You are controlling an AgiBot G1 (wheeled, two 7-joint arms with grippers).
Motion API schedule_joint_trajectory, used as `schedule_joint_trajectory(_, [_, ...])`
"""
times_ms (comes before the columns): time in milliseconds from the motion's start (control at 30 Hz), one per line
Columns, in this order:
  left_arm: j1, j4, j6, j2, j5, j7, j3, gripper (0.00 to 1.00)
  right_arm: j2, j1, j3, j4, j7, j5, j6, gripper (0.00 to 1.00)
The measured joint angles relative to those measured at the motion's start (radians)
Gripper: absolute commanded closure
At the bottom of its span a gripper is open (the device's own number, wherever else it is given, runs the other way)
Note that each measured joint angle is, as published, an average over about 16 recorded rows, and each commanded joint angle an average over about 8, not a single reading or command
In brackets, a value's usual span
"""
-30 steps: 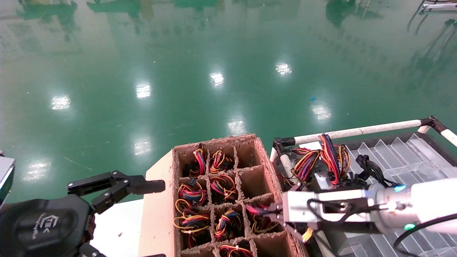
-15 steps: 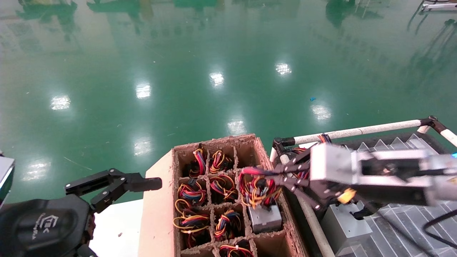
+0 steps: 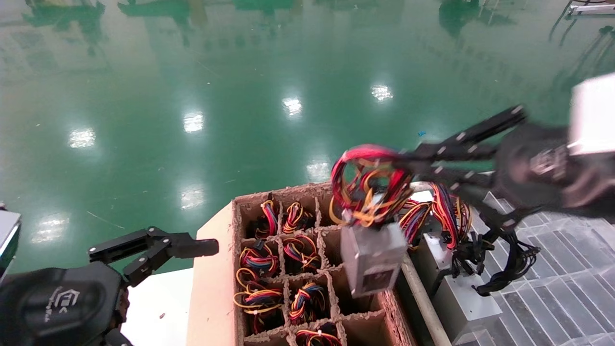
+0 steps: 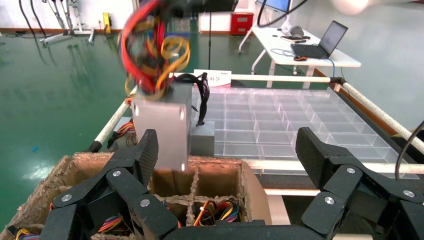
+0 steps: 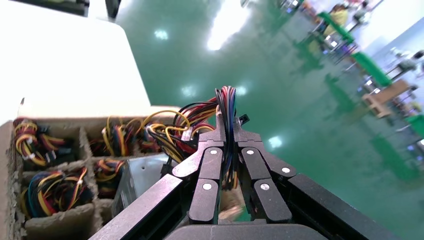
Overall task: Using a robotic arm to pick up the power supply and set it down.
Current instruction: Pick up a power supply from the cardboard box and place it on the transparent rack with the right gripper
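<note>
The power supply [image 3: 372, 259] is a small silver-grey metal box that hangs in the air by its looped red, yellow and orange wires [image 3: 370, 185]. It is above the right edge of the cardboard carton [image 3: 214, 288], clear of the cells. My right gripper [image 3: 403, 161] is shut on the top of the wire bundle, and the right wrist view shows its jaws [image 5: 227, 125] pinching the strands with the box [image 5: 137, 182] below. My left gripper [image 4: 227, 150] stands open and empty at the carton's near left, with the hanging box [image 4: 160, 127] beyond it.
The carton's divider cells hold several more wire bundles [image 3: 302, 298]. Right of it, behind a white pipe rail [image 3: 425, 302], is a clear compartment tray [image 3: 552, 269]. A grey box with black cables [image 3: 456, 293] and another wire bundle [image 3: 444, 211] are on the tray. Green floor lies beyond.
My right gripper has risen with the wire bundle, lifting the power supply out of its carton cell and into the air. The left arm has stayed put.
</note>
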Motion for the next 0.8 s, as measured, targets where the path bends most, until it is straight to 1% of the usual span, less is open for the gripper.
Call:
schedule_joint_trajectory(233, [0.0, 0.0, 0.0, 0.0, 0.0, 0.0, 0.0, 0.0, 0.087, 0.069, 0.042, -0.04, 0.006, 0.057, -0.068, 1.0])
schedule_joint_trajectory(433, [0.0, 0.0, 0.0, 0.0, 0.0, 0.0, 0.0, 0.0, 0.178, 0.093, 0.043, -0.075, -0.006, 0.09, -0.115, 1.0])
schedule_joint_trajectory(600, [0.0, 0.0, 0.0, 0.0, 0.0, 0.0, 0.0, 0.0, 0.268, 0.071, 0.016, -0.09, -0.032, 0.128, -0.136, 1.0])
schedule_joint_trajectory(800, [0.0, 0.0, 0.0, 0.0, 0.0, 0.0, 0.0, 0.0, 0.385, 0.008, -0.041, -0.097, -0.08, 0.206, -0.144, 1.0])
